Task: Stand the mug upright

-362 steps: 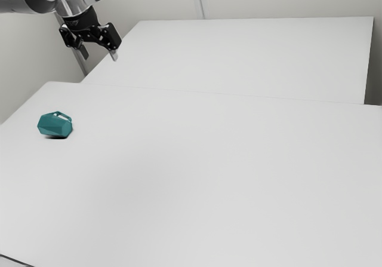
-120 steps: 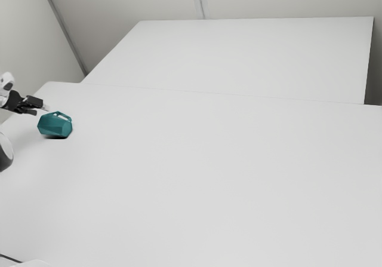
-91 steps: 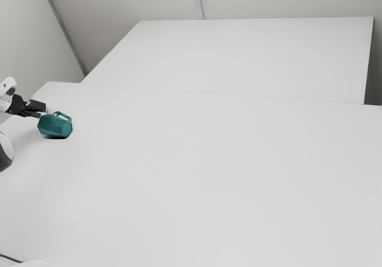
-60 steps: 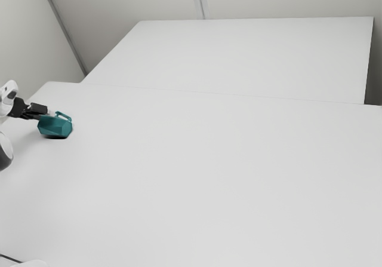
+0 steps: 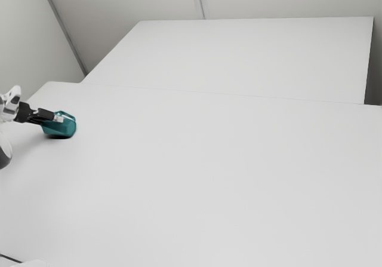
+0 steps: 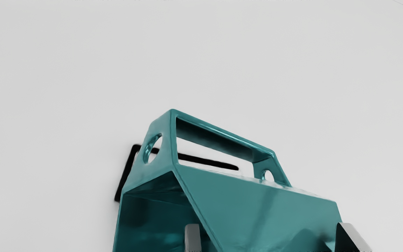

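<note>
Lying on its side, a glossy teal faceted mug [image 6: 257,206] w/ angular, holed handle [image 6: 222,134] up is seen on the smooth white desk [image 5: 209,171], at the exterior view's left. The black two-finger tool [image 5: 58,118] is spread, one grey fingertip [image 6: 193,238] at the mug's mouth. Vs. prev. frame, mug's been nudged slightly toward the exterior view's right; tool's been brought farther over it.

I see teal, faceted mug [image 5: 59,130] lying on its side at exterior view's nine o'clock, angular handle [image 6: 222,133] toward one.
</note>
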You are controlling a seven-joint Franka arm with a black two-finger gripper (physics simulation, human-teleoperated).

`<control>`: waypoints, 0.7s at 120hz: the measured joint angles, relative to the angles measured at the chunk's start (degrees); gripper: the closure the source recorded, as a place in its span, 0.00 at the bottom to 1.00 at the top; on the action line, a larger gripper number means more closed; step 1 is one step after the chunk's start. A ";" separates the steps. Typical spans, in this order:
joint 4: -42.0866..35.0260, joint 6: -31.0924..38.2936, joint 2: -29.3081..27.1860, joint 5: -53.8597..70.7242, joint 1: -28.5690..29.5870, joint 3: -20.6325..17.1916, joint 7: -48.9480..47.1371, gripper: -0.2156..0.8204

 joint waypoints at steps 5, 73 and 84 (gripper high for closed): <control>0.00 -0.11 -0.35 0.03 -0.18 -0.11 0.19 0.54; -5.52 1.19 -7.30 1.51 -7.24 -1.14 0.58 0.92; -12.98 4.31 -13.11 6.57 -11.39 -1.13 -1.06 0.93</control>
